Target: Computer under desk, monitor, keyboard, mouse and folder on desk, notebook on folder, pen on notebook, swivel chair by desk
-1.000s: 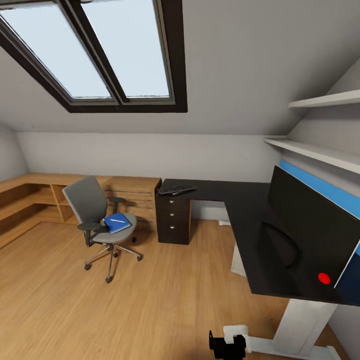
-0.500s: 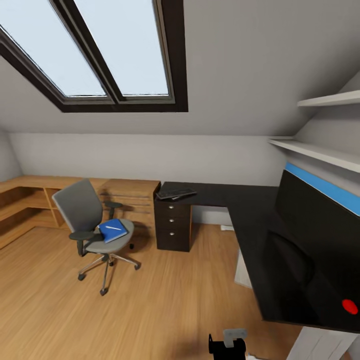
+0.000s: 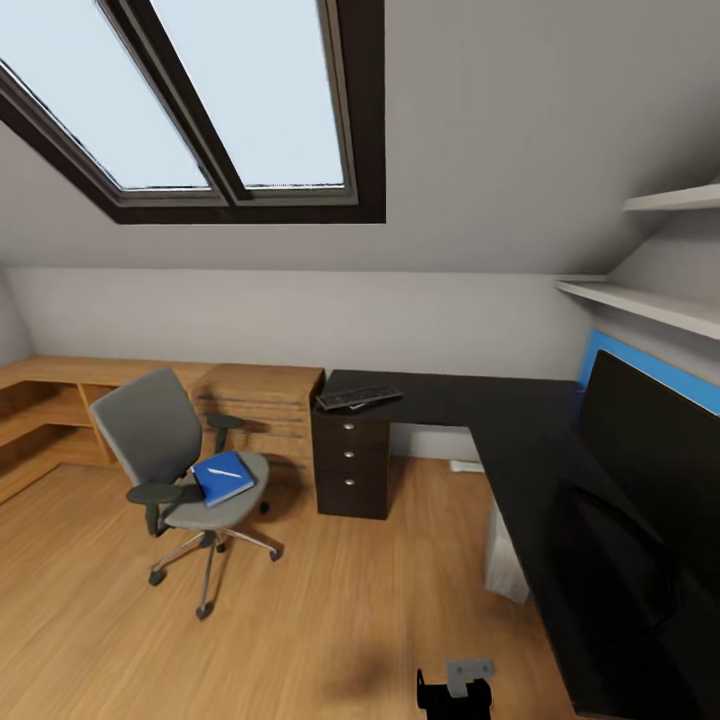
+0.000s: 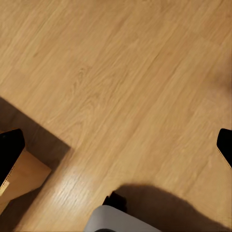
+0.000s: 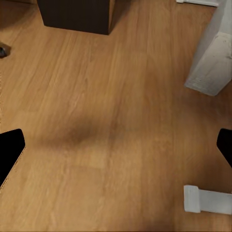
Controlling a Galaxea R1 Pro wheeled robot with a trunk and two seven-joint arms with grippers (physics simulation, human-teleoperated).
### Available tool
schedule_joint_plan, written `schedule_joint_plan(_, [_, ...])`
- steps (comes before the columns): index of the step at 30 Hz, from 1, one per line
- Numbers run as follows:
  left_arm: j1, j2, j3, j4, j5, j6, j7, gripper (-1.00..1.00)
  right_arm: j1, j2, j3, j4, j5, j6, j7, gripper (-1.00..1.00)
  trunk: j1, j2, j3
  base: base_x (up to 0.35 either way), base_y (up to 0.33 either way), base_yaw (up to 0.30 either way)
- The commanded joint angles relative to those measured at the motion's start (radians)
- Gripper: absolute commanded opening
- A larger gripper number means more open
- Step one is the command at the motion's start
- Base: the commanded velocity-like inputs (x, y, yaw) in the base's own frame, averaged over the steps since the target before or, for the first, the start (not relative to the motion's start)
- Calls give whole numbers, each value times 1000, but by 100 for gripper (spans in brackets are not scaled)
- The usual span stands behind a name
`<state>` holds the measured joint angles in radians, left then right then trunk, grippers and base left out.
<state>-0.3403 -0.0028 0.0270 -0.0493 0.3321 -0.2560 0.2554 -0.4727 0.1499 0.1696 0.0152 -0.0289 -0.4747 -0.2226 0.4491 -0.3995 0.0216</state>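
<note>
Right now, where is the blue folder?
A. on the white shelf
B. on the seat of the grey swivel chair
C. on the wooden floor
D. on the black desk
B. The head view shows the blue folder lying on the padded seat of the swivel chair, with the white pen on top of it; the desk stands apart, to the right of the chair.

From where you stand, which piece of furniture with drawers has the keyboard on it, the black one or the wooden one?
The black desk. The keyboard lies on its far end, above its round-knobbed drawers. The light wooden chest stands beside it on the left.
</note>
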Motion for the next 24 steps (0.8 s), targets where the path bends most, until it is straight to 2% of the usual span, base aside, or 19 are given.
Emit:
schedule_joint_plan(1, [0,0,2,0,2,-3,1,100,1,0,8,2,-2,-17,-6,100,1,-1,0,327,146,0])
schedule_joint_plan(14, [0,-1,2,2,2,-3,-4,100,8,0,8,2,-1,-29,-5,100,1,-1,0,327,130,0])
schedule_joint_plan(24, [0,-2,2,3,2,-3,-4,100,8,0,8,2,-2,-28,-6,100,1,-1,0,329,10,0])
